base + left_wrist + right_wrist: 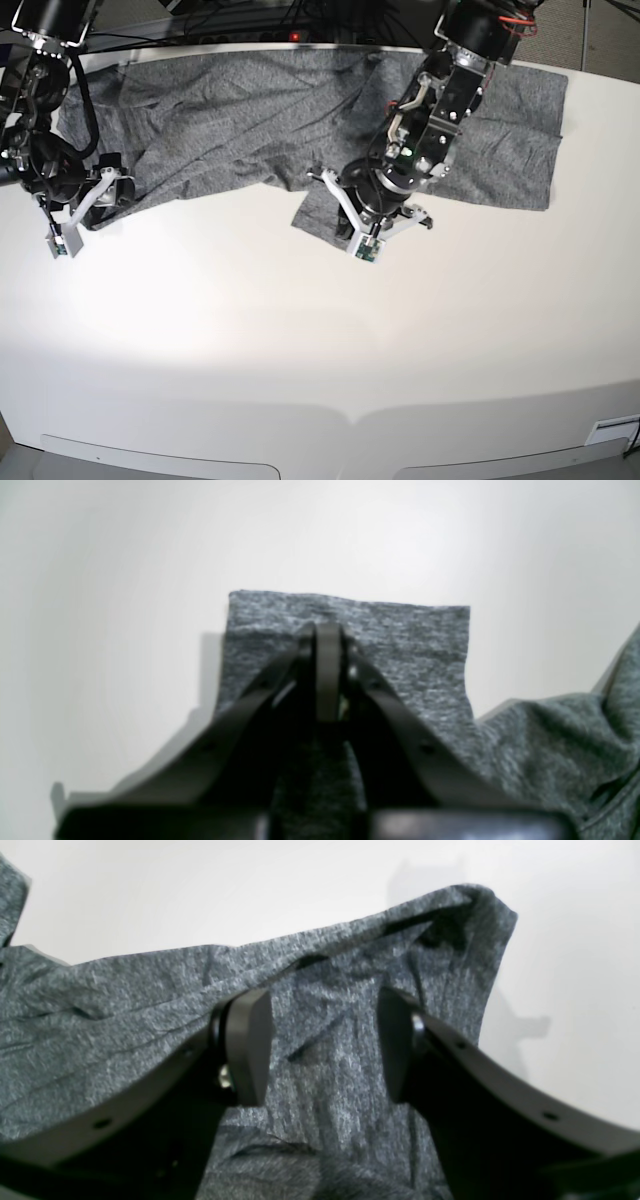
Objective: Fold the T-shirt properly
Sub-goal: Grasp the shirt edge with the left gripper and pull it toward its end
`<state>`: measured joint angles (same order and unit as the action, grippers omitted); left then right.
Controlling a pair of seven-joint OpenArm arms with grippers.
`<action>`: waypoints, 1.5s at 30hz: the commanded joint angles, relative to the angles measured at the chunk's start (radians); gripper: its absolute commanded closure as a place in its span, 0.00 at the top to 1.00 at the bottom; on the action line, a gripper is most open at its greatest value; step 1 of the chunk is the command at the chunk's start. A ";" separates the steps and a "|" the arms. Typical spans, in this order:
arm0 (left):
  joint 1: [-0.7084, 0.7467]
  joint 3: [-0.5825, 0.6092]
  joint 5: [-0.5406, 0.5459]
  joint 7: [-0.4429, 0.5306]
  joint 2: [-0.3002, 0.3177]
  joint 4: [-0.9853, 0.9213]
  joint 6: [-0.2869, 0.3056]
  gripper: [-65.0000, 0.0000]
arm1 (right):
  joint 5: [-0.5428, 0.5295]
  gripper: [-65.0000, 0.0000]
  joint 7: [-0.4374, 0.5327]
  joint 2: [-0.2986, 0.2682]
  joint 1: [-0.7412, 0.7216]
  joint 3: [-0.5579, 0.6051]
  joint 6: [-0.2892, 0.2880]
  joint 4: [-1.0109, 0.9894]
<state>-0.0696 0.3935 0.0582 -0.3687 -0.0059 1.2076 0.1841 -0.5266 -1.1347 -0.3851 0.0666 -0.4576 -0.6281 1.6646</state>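
Observation:
The heather-grey T-shirt (250,120) lies spread and wrinkled across the far part of the white table (300,340). One long sleeve runs toward the table's middle. My left gripper (327,630) is shut on the flat cuff end of that sleeve (400,645); in the base view it (345,222) is at the sleeve's end (315,215). My right gripper (325,1045) is open, its two pads well above the spread cloth of the shirt (325,965). In the base view it (85,210) is at the shirt's left edge.
Bare white table shows beyond the cuff in the left wrist view (150,555) and beyond the cloth edge in the right wrist view (575,965). Cables and dark gear (300,20) lie behind the table's far edge. The table's front edge (350,415) curves below.

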 commanded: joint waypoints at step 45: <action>0.005 0.002 -0.047 -0.146 -0.032 -0.210 -0.024 0.00 | -0.008 0.52 0.010 -0.016 -0.015 -0.005 -0.002 0.016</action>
<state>-0.1158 0.3931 0.0269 -0.2302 -0.0555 1.0332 0.1570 -0.5262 -1.1343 -0.3851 0.0666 -0.4576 -0.6281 1.6646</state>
